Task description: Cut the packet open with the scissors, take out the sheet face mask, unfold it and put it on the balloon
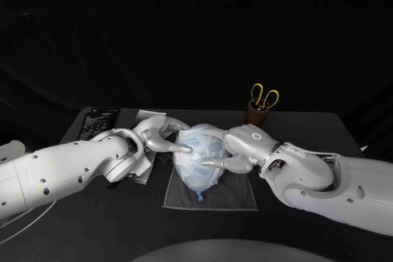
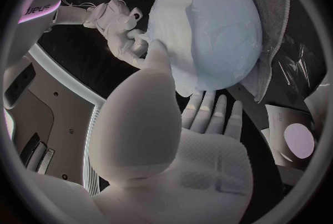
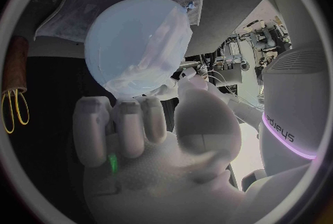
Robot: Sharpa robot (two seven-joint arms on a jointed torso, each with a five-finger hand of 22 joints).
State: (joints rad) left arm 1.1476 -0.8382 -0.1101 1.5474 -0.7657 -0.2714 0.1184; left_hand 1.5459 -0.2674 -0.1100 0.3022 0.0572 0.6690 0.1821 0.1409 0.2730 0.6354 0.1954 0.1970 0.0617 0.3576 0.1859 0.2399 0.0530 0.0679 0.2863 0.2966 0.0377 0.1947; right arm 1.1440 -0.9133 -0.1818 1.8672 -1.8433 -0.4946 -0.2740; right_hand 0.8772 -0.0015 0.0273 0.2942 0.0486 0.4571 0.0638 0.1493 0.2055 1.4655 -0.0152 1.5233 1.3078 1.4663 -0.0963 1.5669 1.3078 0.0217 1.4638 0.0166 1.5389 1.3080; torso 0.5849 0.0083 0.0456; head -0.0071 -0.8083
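Pale blue and thin-skinned, the balloon (image 1: 198, 179) lies on a grey cloth (image 1: 233, 196) at the middle of the table (image 1: 327, 128), its knot toward the near edge. The mask (image 2: 208, 24) is draped over its upper side: a wet-looking, whitish sheet, wrinkled in places and clinging to the curve.

Treat both as light, soft and slippery. I'd judge the balloon will roll or squirm away under any sideways push, and the mask will tear or slide if dragged. Steady the balloon at its broad flanks, and take the mask only by its loose edge.

Your left hand (image 1: 159, 138) has thumb and fingers on the mask at the balloon's left flank; I cannot tell whether they pinch the edge. Your right hand (image 1: 239, 150) rests thumb and index finger on the mask toward the right flank, holding nothing.
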